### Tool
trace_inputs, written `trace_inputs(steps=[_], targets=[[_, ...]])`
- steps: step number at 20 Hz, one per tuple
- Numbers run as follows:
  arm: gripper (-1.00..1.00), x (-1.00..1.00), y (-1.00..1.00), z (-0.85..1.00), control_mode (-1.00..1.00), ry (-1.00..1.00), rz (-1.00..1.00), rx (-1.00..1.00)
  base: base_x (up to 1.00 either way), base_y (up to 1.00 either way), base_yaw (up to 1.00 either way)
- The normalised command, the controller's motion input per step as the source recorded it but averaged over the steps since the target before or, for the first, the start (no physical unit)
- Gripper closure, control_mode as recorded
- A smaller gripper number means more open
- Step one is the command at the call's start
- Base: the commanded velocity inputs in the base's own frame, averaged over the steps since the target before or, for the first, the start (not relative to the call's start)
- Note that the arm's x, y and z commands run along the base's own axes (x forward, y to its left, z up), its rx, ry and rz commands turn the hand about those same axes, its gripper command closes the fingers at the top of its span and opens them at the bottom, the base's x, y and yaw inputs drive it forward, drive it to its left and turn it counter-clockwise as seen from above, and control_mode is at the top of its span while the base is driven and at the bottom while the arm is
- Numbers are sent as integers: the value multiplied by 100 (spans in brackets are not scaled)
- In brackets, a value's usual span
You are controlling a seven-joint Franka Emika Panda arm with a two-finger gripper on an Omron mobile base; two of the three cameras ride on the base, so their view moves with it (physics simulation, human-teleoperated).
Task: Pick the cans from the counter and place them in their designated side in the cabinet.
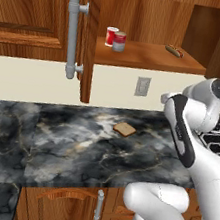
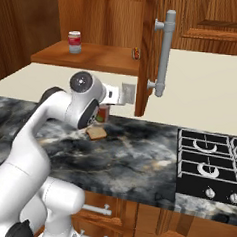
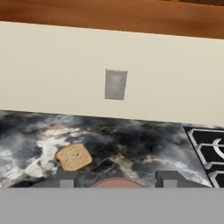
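With the end effector point(image 3: 116, 180) closed on a red can point(image 2: 103, 114) above the bench point(image 1: 66, 140), two other cans sit on the cabinet point(image 1: 151, 55) shelf. Risk: the can clipping the shelf edge on the lift, or bumping the shelved cans.

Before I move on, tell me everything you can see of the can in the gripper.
The can shows just past the arm's wrist in the right base view: a red body with a green label, upright, raised above the counter near the bread slice. In the hand view its rounded reddish top sits between the gripper fingers, which close on it. The rest is hidden.
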Motion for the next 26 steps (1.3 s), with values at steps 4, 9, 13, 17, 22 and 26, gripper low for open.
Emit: trace_inputs(steps=[4, 9, 13, 17, 22, 26], targets=[[100, -29, 10, 41, -100, -3, 0, 0, 0, 0, 0], [100, -32, 10, 37, -100, -2, 0, 1, 0, 0, 0], [100, -26, 5, 39, -100, -3, 0, 1, 0, 0, 0], [100, -19, 0, 37, -100, -6, 0, 2, 0, 0, 0], [100, -1, 0, 27, -100, -6, 0, 3, 0, 0, 0], [100, 0, 6, 25, -100, -6, 0, 4, 0, 0, 0]])
